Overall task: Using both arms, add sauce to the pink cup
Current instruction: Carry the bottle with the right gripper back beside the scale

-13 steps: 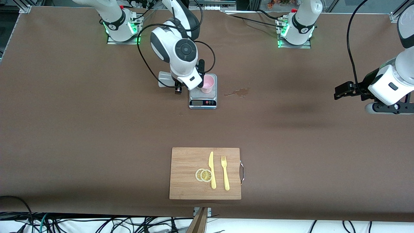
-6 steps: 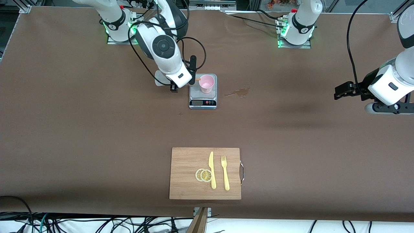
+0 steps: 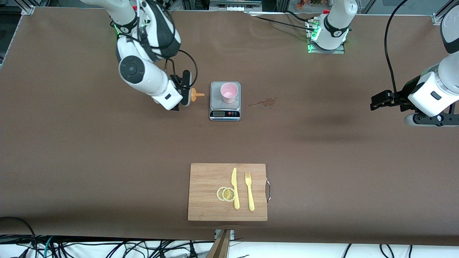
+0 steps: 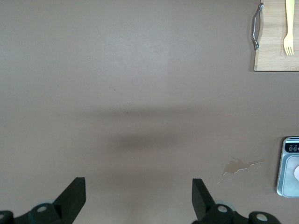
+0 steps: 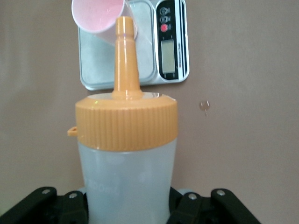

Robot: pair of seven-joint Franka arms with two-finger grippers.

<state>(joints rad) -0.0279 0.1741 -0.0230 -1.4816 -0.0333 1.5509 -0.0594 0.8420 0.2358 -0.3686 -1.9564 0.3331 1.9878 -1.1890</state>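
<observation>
The right arm's black tool (image 3: pixel 185 94) is clamped on a small translucent whitish plastic squeeze bottle with an orange nozzle cap (image 3: pixel 192 95), tipped on its side in the air, its nozzle pointing at a grey digital kitchen scale (image 3: pixel 225 114) just beside it. A pale pink translucent plastic cup (image 3: pixel 229 92) stands upright on that scale. Well away from the scale, the left arm's tool (image 4: pixel 139 198) waits above the brown tabletop (image 3: pixel 322 150), jaws spread wide and empty.

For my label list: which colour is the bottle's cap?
Orange cap; right wrist view shows it best.
</observation>
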